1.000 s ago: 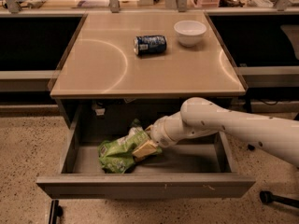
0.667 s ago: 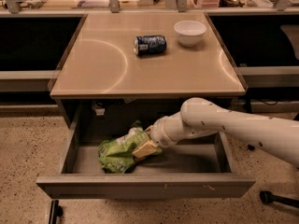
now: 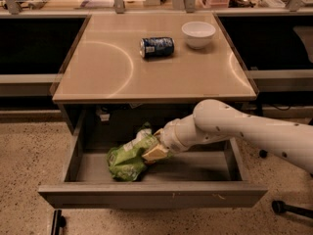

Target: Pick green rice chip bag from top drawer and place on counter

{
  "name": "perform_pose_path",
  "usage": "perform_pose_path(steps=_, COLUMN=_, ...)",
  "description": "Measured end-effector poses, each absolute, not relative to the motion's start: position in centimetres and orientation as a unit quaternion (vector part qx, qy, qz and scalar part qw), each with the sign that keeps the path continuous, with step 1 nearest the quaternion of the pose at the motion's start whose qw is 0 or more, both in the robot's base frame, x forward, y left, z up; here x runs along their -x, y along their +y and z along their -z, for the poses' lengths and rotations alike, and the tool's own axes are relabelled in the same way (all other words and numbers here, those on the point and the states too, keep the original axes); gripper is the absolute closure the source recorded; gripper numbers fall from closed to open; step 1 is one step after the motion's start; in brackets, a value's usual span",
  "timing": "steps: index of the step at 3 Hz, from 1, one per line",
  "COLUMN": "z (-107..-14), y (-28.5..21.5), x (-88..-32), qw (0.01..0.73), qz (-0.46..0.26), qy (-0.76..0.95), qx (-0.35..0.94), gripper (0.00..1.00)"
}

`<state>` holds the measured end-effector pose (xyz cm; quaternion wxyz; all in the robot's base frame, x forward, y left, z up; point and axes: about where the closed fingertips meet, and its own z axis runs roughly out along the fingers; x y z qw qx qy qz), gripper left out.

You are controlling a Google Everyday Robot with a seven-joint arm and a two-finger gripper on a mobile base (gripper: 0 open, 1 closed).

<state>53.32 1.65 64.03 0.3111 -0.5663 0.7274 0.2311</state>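
Observation:
The green rice chip bag (image 3: pixel 124 159) lies crumpled on the floor of the open top drawer (image 3: pixel 151 195), left of its middle. My gripper (image 3: pixel 153 148) reaches down into the drawer from the right, under the counter's front edge. Its beige fingers (image 3: pixel 155 152) are closed on the bag's right end. The bag's lower part rests on the drawer floor. The beige counter (image 3: pixel 102 67) is above the drawer.
A blue soda can (image 3: pixel 156 47) lies on its side on the counter, with a white bowl (image 3: pixel 198 34) to its right. My white arm (image 3: pixel 244 129) crosses the drawer's right half. A speckled floor surrounds the table, and a chair base (image 3: pixel 288 207) shows at lower right.

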Motion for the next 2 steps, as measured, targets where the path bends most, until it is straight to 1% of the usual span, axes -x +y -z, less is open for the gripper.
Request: perform_pose_path(steps=2, z=-72.2, y=-1.7, x=-51.6, qw=0.312, qz=-0.191, qy=0.742, qx=0.562, gripper=1.00)
